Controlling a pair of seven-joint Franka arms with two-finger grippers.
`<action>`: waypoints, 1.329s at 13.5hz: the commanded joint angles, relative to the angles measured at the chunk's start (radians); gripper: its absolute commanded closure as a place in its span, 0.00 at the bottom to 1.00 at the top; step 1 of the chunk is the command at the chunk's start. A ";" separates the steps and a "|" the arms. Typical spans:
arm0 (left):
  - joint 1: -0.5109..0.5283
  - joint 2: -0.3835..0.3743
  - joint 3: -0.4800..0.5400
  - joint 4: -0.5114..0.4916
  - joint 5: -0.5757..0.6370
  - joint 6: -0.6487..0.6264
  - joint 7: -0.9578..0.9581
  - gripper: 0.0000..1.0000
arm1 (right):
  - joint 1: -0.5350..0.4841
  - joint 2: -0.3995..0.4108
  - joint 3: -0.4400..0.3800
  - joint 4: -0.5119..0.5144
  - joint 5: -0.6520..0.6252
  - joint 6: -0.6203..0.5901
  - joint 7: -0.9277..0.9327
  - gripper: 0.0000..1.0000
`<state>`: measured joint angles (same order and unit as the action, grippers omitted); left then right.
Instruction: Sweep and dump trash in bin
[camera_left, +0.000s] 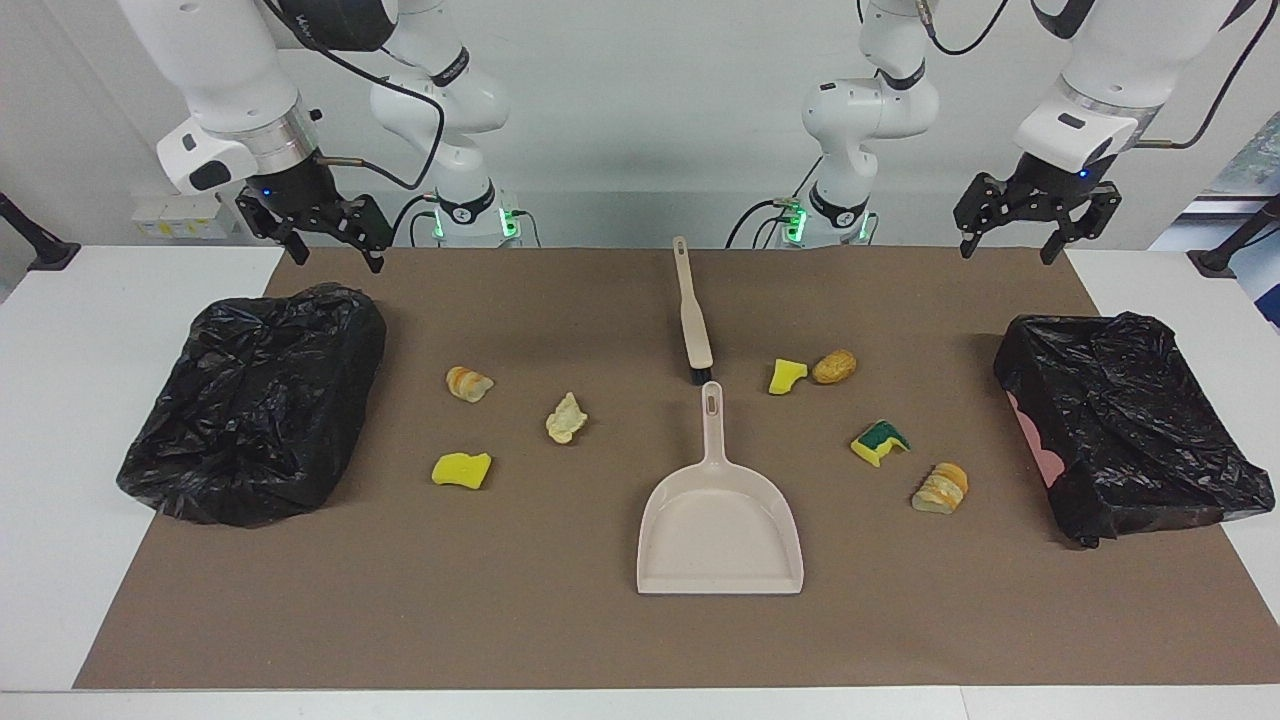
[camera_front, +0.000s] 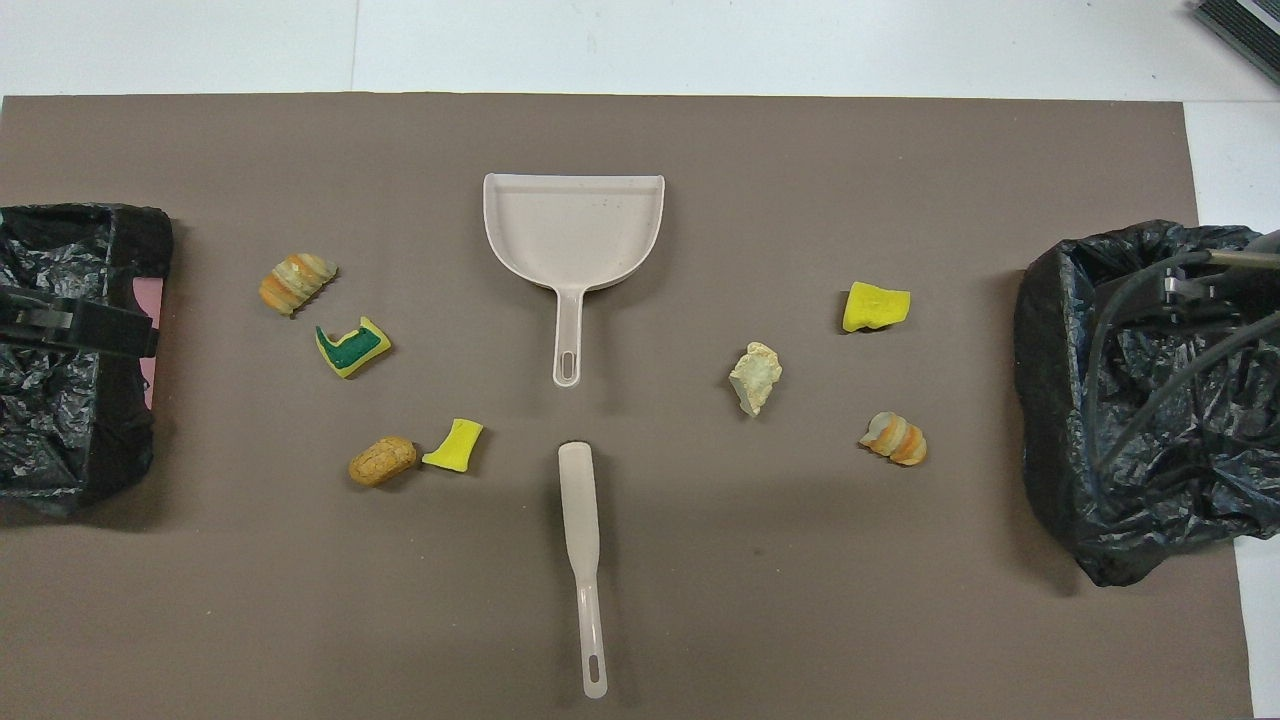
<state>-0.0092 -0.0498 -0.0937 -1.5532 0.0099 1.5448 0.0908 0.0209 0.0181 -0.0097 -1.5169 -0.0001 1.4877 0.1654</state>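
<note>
Above the bins at the two ends of the brown mat (camera_left: 560, 620), both grippers are hanging in the air with their fingers spread wide, holding and touching nothing. The right gripper (camera_left: 325, 245) is hovering over the bin at the right arm's end of the table (camera_left: 404, 396); the left gripper (camera_left: 1018, 235) is hovering over the bin at the left arm's end of the table (camera_left: 1124, 576). Both bins are lying wrapped in crumpled black plastic, and no trash is showing in either.

The trash is lying loose on the mat. Toward the right arm's end, a striped bread chunk (camera_left: 468, 383), a pale crumpled scrap (camera_left: 566, 418) and a yellow sponge piece (camera_left: 461, 469) are sitting well apart from one another. Toward the left arm's end, a small yellow sponge bit (camera_left: 786, 375) is lying just beside a round tan chunk (camera_left: 833, 366), and farther from the robots a green-and-yellow sponge piece (camera_left: 879, 442) is sitting near a sliced bread piece (camera_left: 941, 488).

In the middle, the beige brush (camera_left: 693, 312) is lying flat, bristles pointing at the handle of the beige dustpan (camera_left: 720, 510), whose mouth is facing away from the robots and is carrying nothing. Open mat is stretching all along the edge farthest from the robots.
</note>
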 joint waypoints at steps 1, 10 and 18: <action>0.006 -0.028 -0.001 -0.033 -0.011 0.006 0.001 0.00 | 0.001 -0.035 0.004 -0.029 0.019 -0.047 -0.062 0.00; -0.014 -0.038 -0.009 -0.047 -0.013 -0.009 -0.006 0.00 | 0.004 0.012 0.029 -0.020 0.018 -0.021 -0.080 0.00; -0.291 -0.229 -0.015 -0.405 -0.044 0.099 -0.262 0.00 | 0.187 0.215 0.083 0.004 0.014 0.215 0.109 0.00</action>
<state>-0.2127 -0.2093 -0.1266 -1.8207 -0.0243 1.5593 -0.0634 0.1716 0.1881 0.0736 -1.5365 0.0033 1.6637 0.2124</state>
